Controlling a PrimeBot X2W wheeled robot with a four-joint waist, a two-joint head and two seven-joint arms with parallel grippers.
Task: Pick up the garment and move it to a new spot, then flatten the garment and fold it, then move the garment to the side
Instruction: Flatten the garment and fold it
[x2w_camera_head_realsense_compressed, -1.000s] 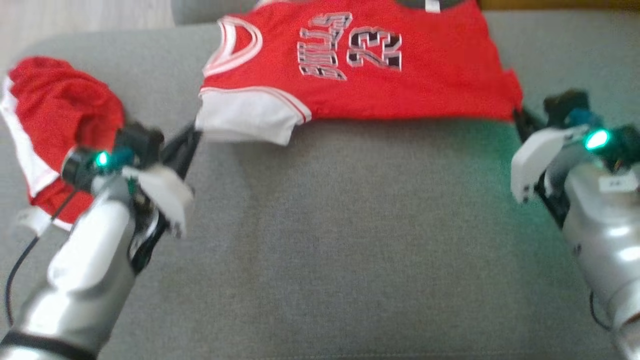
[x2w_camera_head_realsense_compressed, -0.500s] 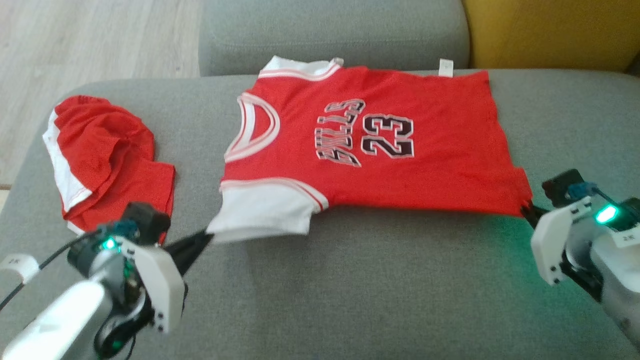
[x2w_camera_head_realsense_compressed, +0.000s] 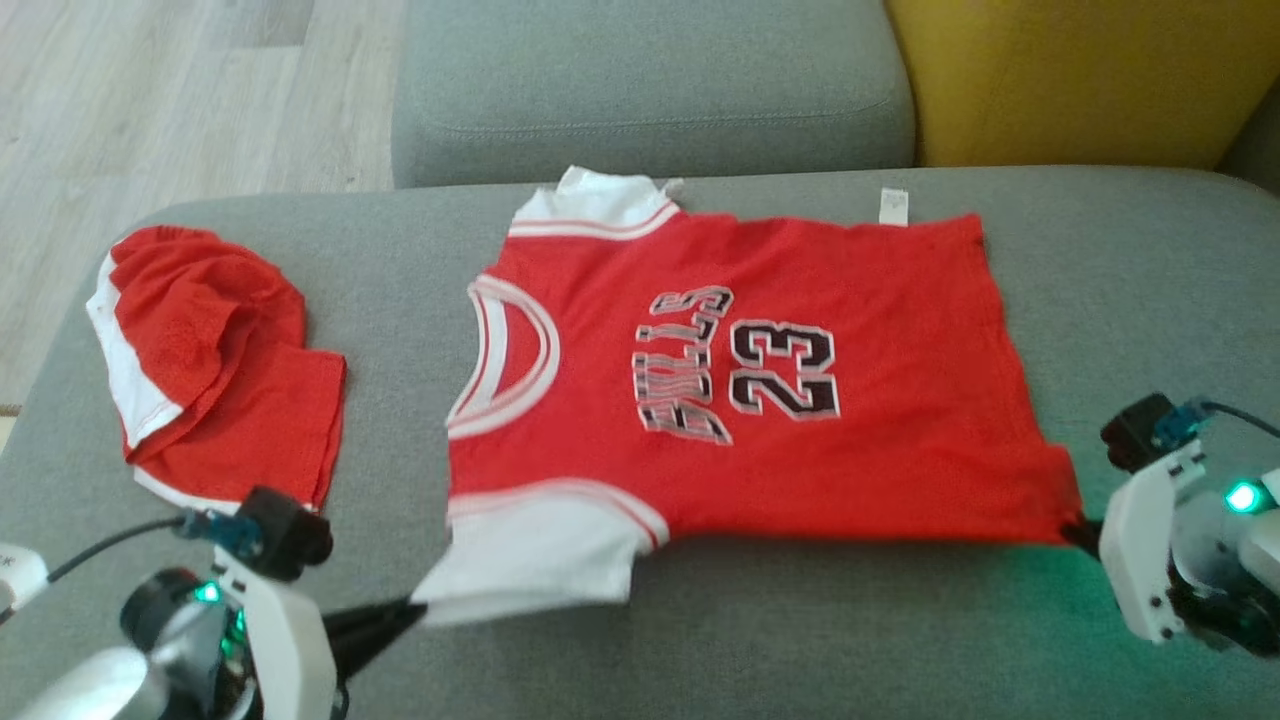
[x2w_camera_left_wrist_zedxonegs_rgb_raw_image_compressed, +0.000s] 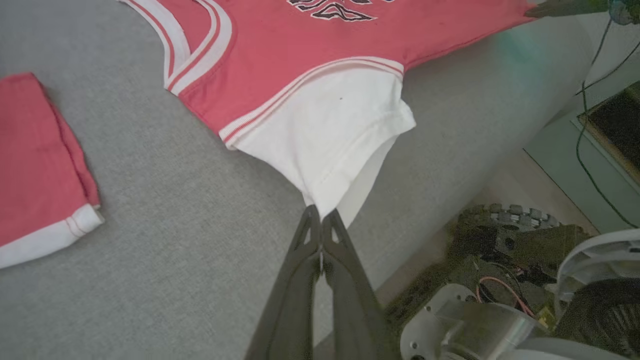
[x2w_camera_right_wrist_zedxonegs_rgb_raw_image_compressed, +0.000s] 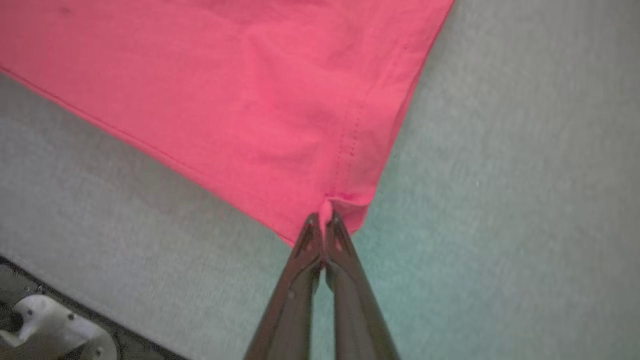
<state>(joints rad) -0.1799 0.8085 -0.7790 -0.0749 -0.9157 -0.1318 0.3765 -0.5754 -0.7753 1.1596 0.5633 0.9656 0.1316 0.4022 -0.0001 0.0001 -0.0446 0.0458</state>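
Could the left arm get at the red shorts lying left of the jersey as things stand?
Probably not yet. The red shorts lie close to the left gripper with bare cushion between, but that gripper is shut on the white sleeve of the jersey and would have to let go first.

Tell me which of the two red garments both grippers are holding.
The jersey numbered 23, spread flat: left gripper pinches its white sleeve, right gripper its hem corner. The other red garment lies bunched, untouched.
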